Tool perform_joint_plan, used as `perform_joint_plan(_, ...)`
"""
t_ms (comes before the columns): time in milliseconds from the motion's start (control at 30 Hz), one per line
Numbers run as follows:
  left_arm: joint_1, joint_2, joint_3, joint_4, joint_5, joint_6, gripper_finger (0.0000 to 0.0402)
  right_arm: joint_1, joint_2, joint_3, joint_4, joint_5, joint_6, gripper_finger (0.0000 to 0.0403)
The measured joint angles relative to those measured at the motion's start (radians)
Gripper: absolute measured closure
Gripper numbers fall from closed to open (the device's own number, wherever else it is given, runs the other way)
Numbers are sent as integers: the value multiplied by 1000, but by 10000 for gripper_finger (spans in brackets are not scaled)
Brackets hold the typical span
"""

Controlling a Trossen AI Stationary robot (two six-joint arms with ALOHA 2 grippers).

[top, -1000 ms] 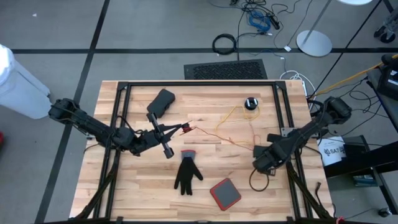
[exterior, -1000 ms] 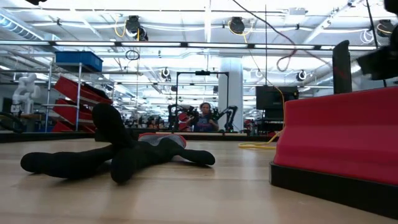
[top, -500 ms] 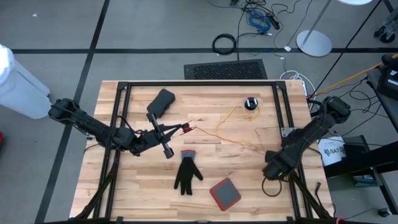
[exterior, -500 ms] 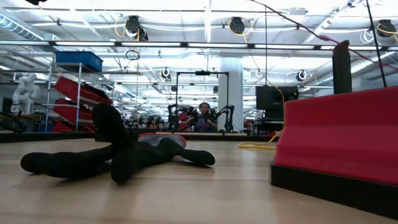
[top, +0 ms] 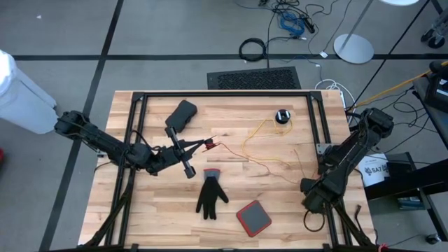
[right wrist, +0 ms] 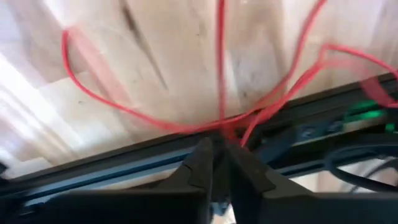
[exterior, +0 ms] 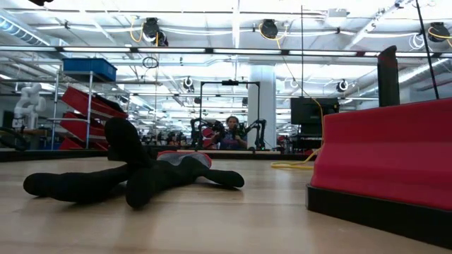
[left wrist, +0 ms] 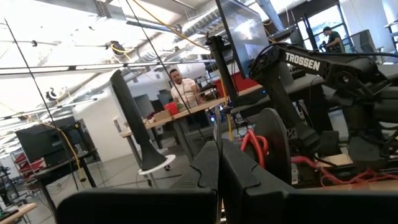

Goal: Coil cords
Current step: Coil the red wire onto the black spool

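I have the right gripper (top: 313, 194) opening just over the cord (top: 269, 164), whose long axis runs from those fingers across the counter (top: 238, 133) toward the black glove (top: 209, 194), beside which the nearer left gripper (top: 200, 145) clamps its red end.

The glove (top: 210, 195) lay mid-table. My left gripper (top: 199, 146) sat just behind and left of it; the puck (top: 282, 115) lay far behind and right; the flat case (top: 253, 218) lay just before and right; my right gripper (top: 313, 197) was well right.
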Motion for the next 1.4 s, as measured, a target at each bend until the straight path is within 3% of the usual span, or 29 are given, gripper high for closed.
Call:
perform_joint_plan(167, 0, 0, 0, 0, 0, 0, 402, 42, 0, 0, 65, 12, 63, 329)
perform_joint_plan(233, 0, 0, 0, 0, 0, 0, 402, 53, 0, 9, 80, 68, 80, 312)
perform_joint_plan(300, 0, 0, 0, 0, 0, 0, 402, 58, 0, 29, 90, 186, 88, 299)
perform_joint_plan(567, 0, 0, 0, 0, 0, -2, 402, 48, 0, 71, 206, 868, -17, 287)
perform_joint_plan(800, 0, 0, 0, 0, 0, -2, 402, -57, 0, 70, 388, 1188, -231, 286)
perform_joint_plan(933, 0, 0, 0, 0, 0, -3, 402, -143, 0, 70, 521, 1262, -382, 286)
perform_joint_plan(1167, 0, 0, 0, 0, 0, -6, 402, -274, 15, 70, 662, 1265, -558, 286)
perform_joint_plan(1400, 0, 0, 0, 0, 0, -7, 402, -379, 130, 70, 949, 1243, -832, 286)
